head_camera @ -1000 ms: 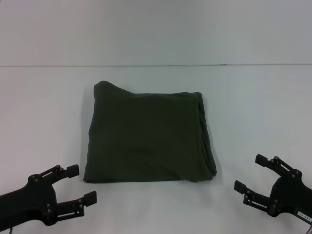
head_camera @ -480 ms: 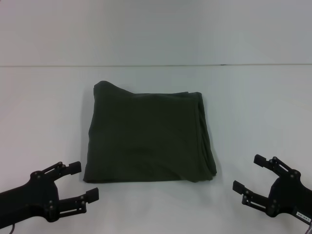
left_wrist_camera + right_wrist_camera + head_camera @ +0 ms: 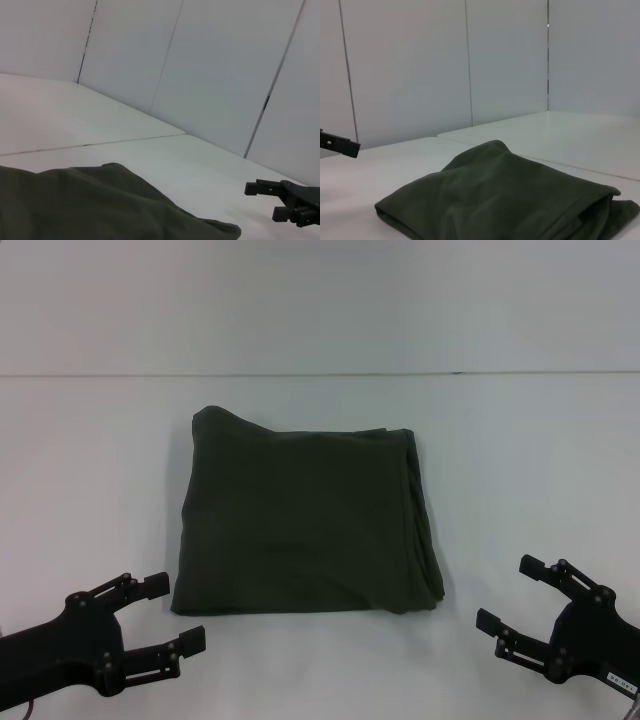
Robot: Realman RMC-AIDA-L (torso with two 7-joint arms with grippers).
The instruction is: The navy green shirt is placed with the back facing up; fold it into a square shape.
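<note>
Left hand [image 3: 170, 613] sits about where it was a second ago; right hand [image 3: 508, 593] has also stayed put. Shirt unchanged.

Both hands spread, holding nothing, low on either side of the near edge, each apart from the cloth.

The navy green shirt [image 3: 305, 530] lies mid-counter, folded to a rough square, plain side up, no lettering showing. Far-left corner pokes out; right edge shows stacked layers and a rolled hem, near-right corner bulging.

Counter [image 3: 540, 460] white, smooth, matte.

Handling, by judgement: soft, limp knit, light, will sag and drape when lifted; layers may slide apart. Not fragile. Best taken at corners or along the layered right edge, pinching all layers together.

Fold looks essentially complete.
</note>
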